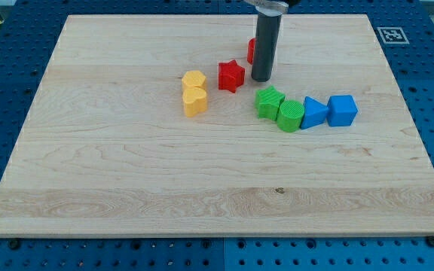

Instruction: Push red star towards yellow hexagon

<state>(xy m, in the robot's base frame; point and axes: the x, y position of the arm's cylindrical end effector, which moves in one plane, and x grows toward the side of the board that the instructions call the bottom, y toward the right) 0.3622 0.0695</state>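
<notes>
On the wooden table (pixel 126 165), the yellow hexagon (pixel 194 80) sat left of centre, touching a yellow heart (pixel 195 101) below it. The red star (pixel 231 75) lay just right. My tip (pixel 261 78), a bare rod without fingers, held nothing, standing just right of the star.

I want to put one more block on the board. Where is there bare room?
Bare wood spans the view's bottom and left of the yellow hexagon. It is crowded among the red star, my tip and the green blocks.
</notes>
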